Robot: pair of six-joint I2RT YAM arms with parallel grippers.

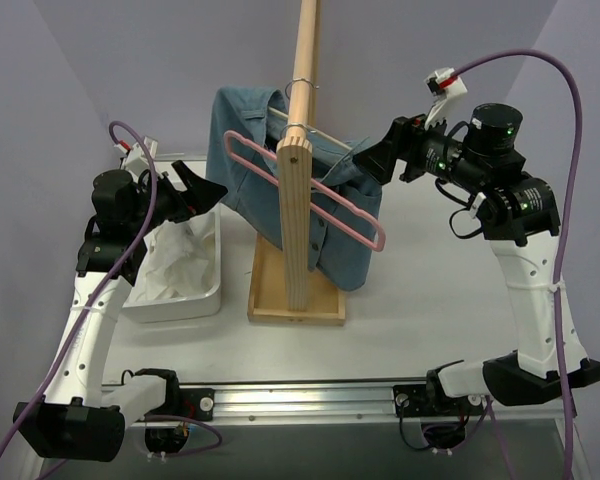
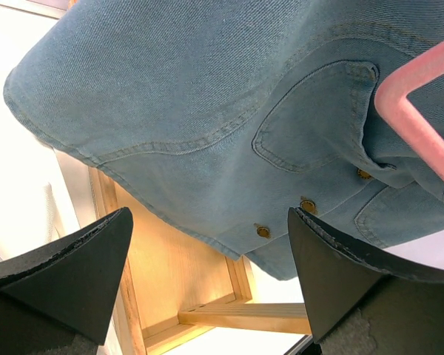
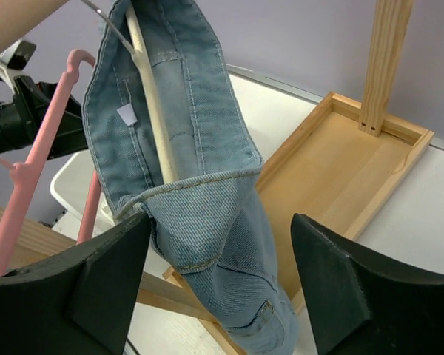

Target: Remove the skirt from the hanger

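A white cloth (image 1: 175, 262) lies crumpled in a white bin (image 1: 180, 305) at the left. The pink hanger (image 1: 320, 195) hangs bare on the wooden rack, in front of the blue denim garment; it also shows in the left wrist view (image 2: 414, 118) and in the right wrist view (image 3: 37, 159). My left gripper (image 1: 202, 185) is open and empty above the bin, facing the denim's left edge (image 2: 209, 214). My right gripper (image 1: 365, 160) is open and empty at the denim's right end (image 3: 220, 218).
A blue denim garment (image 1: 250, 150) hangs on an off-white hanger (image 3: 152, 103) from the wooden pole. The wooden rack post (image 1: 298, 200) stands on a shallow wooden base tray (image 1: 280, 300) in the middle of the table.
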